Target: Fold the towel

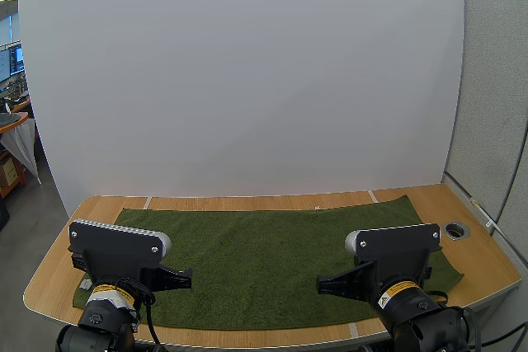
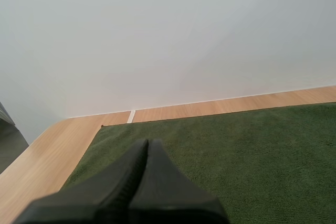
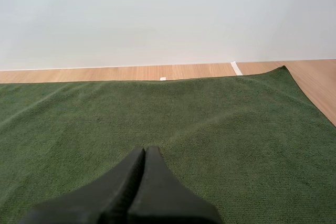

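Observation:
A dark green towel lies spread flat across the wooden table, reaching almost from side to side. My left gripper hovers over the towel's near left part, its fingers lying together as one dark wedge above the towel. Over the near right part hangs my right gripper, shut the same way, with the towel beneath it. Neither holds anything.
A white backdrop rises behind the table. A round cable hole sits in the tabletop just right of the towel. White tape marks lie along the far edge. Bare wood borders the towel on every side.

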`<state>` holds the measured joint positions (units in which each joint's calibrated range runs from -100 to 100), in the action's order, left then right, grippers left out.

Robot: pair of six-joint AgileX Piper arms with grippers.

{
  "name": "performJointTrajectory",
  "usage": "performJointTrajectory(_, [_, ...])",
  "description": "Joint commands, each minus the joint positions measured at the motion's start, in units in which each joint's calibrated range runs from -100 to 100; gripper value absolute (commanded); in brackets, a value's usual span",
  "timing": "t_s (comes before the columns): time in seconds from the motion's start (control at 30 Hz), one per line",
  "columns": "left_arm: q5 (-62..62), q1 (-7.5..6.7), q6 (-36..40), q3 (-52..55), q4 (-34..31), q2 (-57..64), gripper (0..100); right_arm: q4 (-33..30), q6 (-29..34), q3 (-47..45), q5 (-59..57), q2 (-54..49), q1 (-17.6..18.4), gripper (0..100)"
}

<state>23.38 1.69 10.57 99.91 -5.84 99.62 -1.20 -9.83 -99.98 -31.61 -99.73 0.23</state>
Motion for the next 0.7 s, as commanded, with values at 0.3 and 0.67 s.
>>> performJointTrajectory(0.3, [6.2,-2.44,0.5,0.09,8.8,0.38,0,-1.23,0.26,-0.02,0.28,-0.27,0.07,0])
performJointTrajectory(0.67, [6.2,-2.44,0.5,0.09,8.59,0.38,0,-1.23,0.26,-0.02,0.28,-0.27,0.07,0])
